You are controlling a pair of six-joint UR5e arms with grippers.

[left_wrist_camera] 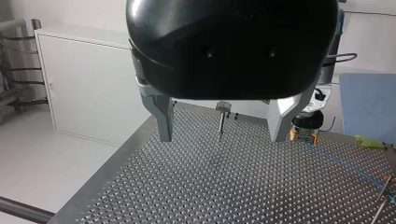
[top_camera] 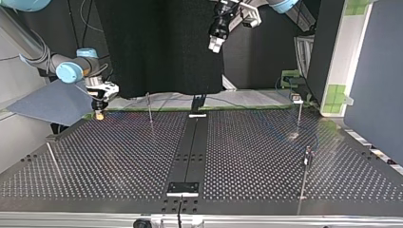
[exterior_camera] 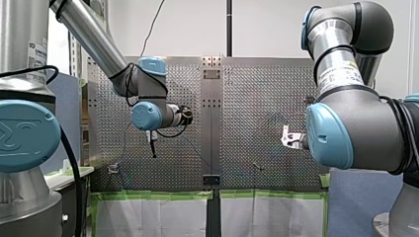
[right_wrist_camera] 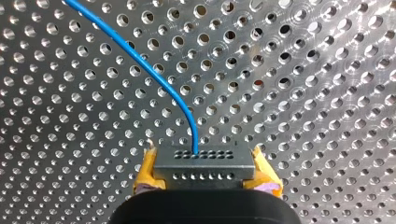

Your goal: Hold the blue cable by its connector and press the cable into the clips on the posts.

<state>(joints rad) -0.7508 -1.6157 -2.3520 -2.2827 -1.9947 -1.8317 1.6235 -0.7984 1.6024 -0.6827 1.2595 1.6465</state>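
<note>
I found the perforated table (top_camera: 247,156) wide open between its thin posts (top_camera: 150,108), which stood well apart, with one clip-topped post (left_wrist_camera: 221,122) ahead of my left gripper (left_wrist_camera: 223,138).

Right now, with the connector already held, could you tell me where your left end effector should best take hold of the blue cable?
Probably on the free stretch of the blue cable beyond the connector, which my right end effector clamps. Come from above with my left end effector open, fingers straddling it crosswise: it is thin and runs low over the table.
</note>
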